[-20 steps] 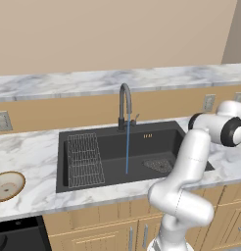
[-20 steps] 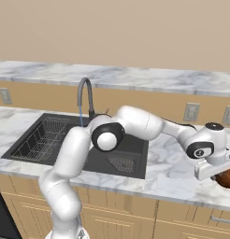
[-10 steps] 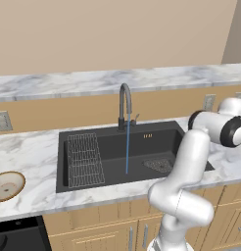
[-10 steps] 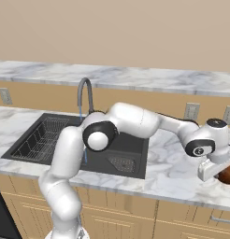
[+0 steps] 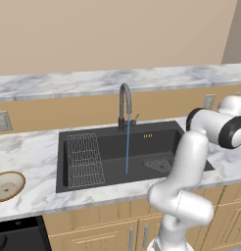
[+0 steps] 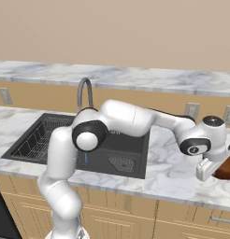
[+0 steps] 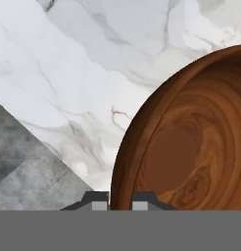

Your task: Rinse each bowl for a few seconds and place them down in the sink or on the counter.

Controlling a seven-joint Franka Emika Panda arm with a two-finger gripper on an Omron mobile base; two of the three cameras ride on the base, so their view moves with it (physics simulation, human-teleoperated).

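Note:
The glossy reddish-brown bowl (image 7: 191, 142) is at the counter (image 7: 68, 73) right of the sink, at the far right edge of the right base view (image 6: 227, 168). My gripper (image 7: 119, 200) is shut on its near rim, one fingertip inside and one outside; from the side it shows as a white hand (image 6: 208, 170) against the bowl's left side. The tan bowl (image 5: 7, 185) with a cream speckled inside sits on the counter far left of the black sink (image 5: 117, 162). A thin stream of water (image 5: 127, 149) runs from the gooseneck tap (image 5: 125, 105).
A wire rack (image 5: 84, 159) lies in the sink's left half and a mesh drain (image 5: 156, 165) in its right. Behind the counter runs a raised marble ledge (image 5: 117, 78) over a wall with outlets (image 6: 191, 110). My own arm stretches across the sink's right part.
The arm's elbow has swung a little to the left over the sink. The hand stays at the reddish-brown bowl's rim with the jaws shut on it.

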